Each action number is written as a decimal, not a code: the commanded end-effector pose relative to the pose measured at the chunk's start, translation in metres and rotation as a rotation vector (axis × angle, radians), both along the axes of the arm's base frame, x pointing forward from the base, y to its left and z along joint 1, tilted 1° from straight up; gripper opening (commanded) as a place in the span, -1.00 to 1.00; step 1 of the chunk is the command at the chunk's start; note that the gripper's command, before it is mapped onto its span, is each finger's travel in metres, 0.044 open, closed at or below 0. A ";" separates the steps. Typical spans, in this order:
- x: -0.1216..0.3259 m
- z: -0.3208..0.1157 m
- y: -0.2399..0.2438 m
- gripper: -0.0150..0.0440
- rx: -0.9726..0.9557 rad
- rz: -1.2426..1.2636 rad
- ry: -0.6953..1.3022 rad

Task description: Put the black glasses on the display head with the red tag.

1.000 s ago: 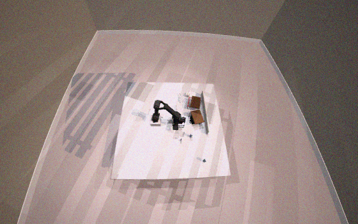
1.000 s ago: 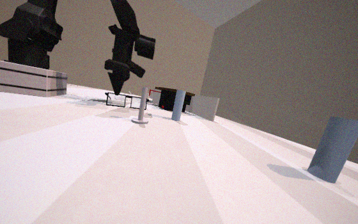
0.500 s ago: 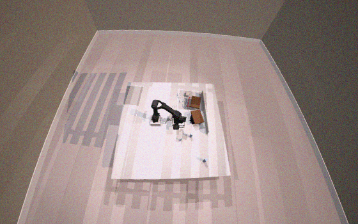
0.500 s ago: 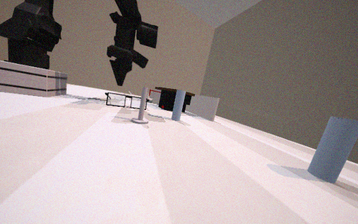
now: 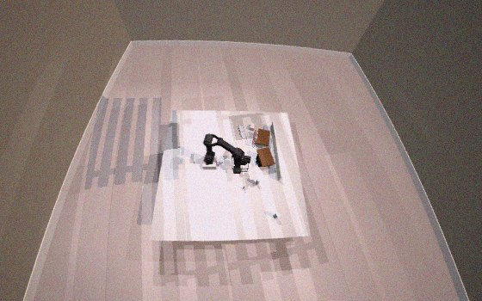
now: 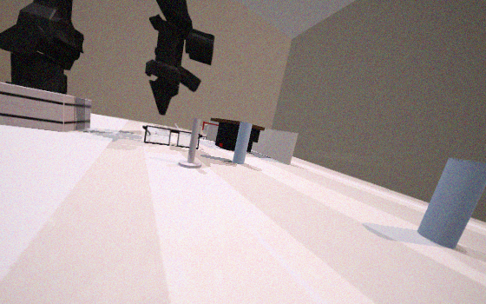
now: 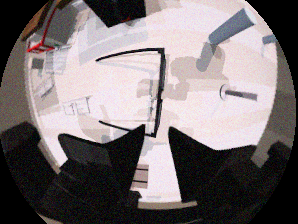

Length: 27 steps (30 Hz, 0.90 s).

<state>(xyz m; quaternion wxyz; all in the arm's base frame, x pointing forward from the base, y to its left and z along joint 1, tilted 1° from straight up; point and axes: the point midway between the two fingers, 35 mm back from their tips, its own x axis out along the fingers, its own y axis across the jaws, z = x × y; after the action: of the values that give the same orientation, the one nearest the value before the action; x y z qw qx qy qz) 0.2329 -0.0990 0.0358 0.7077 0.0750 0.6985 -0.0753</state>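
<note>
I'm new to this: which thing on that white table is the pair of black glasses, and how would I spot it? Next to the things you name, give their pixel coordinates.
On the white table [image 5: 198, 206], find the black robot arm [image 5: 225, 146] [image 6: 174, 43]. Below its hand [image 6: 162, 112] [image 7: 157, 128] sit the thin, dark-rimmed glasses [image 6: 157, 143] [image 7: 161, 75]. Unlike the solid, upright blue cylinders [image 6: 241, 143] [image 7: 231, 27] nearby, they are an open frame with two long temples.

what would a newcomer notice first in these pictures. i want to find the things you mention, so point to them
Probably the black robot arm [image 5: 224, 144] [image 6: 173, 43], its open gripper [image 6: 162, 114] [image 7: 157, 128] pointing down above black glasses [image 6: 157, 135] [image 7: 161, 90]. Next, perhaps, the blue post [image 5: 275, 216] [image 6: 451, 204] at the exterior view's right edge, or two brown tops [image 5: 262, 137] side by side in the top view.
</note>
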 end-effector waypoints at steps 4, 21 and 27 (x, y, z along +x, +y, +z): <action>0.001 -0.008 0.000 -0.02 0.003 0.006 0.000; 0.002 -0.037 0.000 -0.02 0.003 0.006 0.000; 0.001 -0.046 0.000 -0.02 0.003 0.006 0.001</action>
<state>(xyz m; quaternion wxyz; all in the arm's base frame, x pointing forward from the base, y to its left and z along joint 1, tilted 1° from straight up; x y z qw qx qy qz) 0.2360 -0.0999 -0.0047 0.7094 0.0740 0.6969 -0.0752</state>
